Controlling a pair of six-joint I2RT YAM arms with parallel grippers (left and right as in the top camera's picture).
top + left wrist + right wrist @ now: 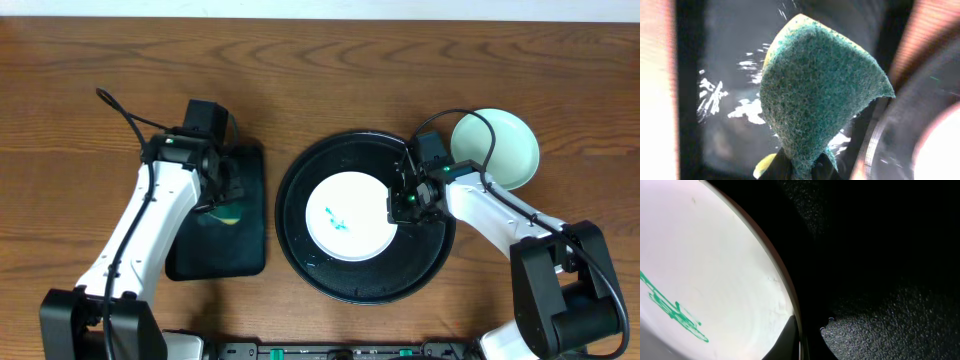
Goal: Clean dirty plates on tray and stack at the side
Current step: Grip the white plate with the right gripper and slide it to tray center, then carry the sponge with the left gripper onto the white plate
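A white plate (350, 215) with a teal smear in its middle lies on the round black tray (365, 290). My right gripper (405, 205) is at the plate's right rim. In the right wrist view the white plate (705, 255) has one finger over its rim and one outside it, so the right gripper (805, 340) is shut on the rim. A mint-green bowl (497, 148) sits on the table right of the tray. My left gripper (225, 205) is shut on a green and yellow sponge (815, 95), pinched low between the fingers (802, 167).
A smaller rectangular black tray (215, 250), wet with streaks, lies under the left gripper and sponge, just left of the round tray. The rest in view is bare wooden table (320, 70).
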